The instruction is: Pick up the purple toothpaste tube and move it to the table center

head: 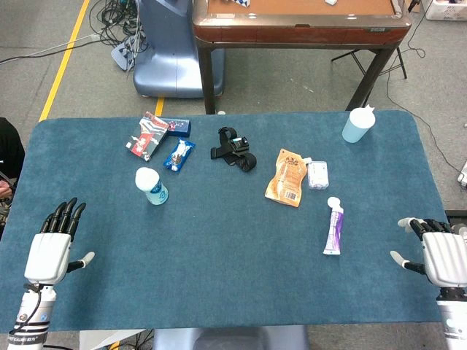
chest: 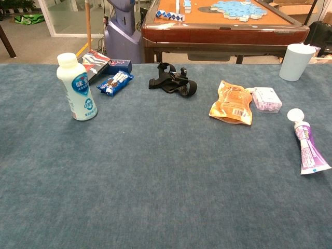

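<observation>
The purple toothpaste tube (head: 334, 229) with a white cap lies flat on the blue table, right of centre; in the chest view the tube (chest: 308, 145) is at the far right. My right hand (head: 438, 251) hovers above the table's right front edge, fingers apart, holding nothing, well right of the tube. My left hand (head: 52, 244) hovers above the left front edge, fingers stretched out and empty. Neither hand shows in the chest view.
An orange pouch (head: 287, 177) and a small white packet (head: 317, 175) lie just behind the tube. A black strap (head: 235, 148), a white bottle (head: 151, 185), blue snack packs (head: 179, 154) and a light blue cup (head: 357, 125) sit further back. A wooden table (head: 299, 22) stands beyond.
</observation>
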Tool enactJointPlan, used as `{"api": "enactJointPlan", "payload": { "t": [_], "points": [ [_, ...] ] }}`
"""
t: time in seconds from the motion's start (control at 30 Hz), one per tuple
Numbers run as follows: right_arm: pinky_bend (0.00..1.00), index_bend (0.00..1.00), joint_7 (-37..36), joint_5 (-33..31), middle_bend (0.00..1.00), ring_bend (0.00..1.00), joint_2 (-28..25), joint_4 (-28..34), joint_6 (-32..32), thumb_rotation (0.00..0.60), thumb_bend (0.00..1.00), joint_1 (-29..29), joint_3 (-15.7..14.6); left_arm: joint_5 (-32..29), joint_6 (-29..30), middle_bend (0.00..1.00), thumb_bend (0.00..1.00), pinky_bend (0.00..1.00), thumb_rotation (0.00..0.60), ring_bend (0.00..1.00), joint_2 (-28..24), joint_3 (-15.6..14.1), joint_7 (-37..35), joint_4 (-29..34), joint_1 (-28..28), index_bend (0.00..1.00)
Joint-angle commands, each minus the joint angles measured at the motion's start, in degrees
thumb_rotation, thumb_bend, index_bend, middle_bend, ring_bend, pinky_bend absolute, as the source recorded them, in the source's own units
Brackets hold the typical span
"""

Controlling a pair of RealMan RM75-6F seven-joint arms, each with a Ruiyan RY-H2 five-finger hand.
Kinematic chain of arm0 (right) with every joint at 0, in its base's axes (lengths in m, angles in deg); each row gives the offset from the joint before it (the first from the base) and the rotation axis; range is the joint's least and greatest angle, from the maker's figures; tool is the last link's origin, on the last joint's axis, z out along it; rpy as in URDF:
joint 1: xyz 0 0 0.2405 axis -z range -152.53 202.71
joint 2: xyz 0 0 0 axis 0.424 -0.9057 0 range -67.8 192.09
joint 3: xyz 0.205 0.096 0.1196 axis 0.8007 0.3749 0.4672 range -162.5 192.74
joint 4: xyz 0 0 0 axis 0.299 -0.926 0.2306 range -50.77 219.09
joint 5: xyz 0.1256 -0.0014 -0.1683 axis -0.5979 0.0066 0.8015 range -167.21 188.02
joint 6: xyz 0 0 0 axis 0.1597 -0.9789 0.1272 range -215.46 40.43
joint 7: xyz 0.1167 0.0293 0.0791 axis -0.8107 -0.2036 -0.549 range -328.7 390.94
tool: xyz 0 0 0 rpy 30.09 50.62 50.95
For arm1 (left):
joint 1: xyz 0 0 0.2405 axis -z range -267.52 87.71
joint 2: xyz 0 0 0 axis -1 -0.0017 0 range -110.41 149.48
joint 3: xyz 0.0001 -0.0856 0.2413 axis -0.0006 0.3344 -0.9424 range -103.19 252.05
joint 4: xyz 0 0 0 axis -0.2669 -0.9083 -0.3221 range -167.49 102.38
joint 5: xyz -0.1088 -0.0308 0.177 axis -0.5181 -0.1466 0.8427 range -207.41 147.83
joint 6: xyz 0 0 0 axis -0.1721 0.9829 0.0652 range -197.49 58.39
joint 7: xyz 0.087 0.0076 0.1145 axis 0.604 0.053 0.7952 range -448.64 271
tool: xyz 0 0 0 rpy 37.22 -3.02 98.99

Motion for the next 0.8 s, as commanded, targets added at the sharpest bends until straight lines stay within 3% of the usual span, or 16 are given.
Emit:
{"api": "enactJointPlan", "payload": {
  "t": [0.03, 0.3, 0.57, 0.8],
  "points": [
    [0.33, 0.38, 0.0, 0.1, 0.45, 0.34, 0.1, 0.0, 0.1, 0.600, 0.10, 0.0, 0.1, 0.0, 0.0, 0.00, 0.07, 0.14, 0.600, 0.00, 0.0, 0.0, 0.0, 0.0, 0.0, 0.00],
    [0.33, 0.38, 1.0, -1.0, 0.45, 0.34, -1.2, 0.9, 3.4, 0.600, 0.10, -1.0, -0.1, 0.7, 0.2, 0.00, 0.07, 0.14, 0.600, 0.00, -0.5, -0.4, -0.4, 0.4, -0.2, 0.00],
    [0.33, 0.30, 2.7, -7.2, 0.41, 0.30, -3.7, 3.0, 14.2, 0.600, 0.10, -5.8, 0.7, 0.6, -0.1, 0.00, 0.07, 0.14, 0.600, 0.00, -0.4, -0.7, -1.4, 0.1, -0.4, 0.00],
    [0.33, 0.22, 4.9, -15.5, 0.36, 0.25, -3.4, 0.5, 25.0, 0.600, 0.10, -11.8, 2.2, 0.3, -0.2, 0.00, 0.07, 0.14, 0.600, 0.00, -0.3, -0.9, -2.2, -0.4, -0.7, 0.00]
  ]
}}
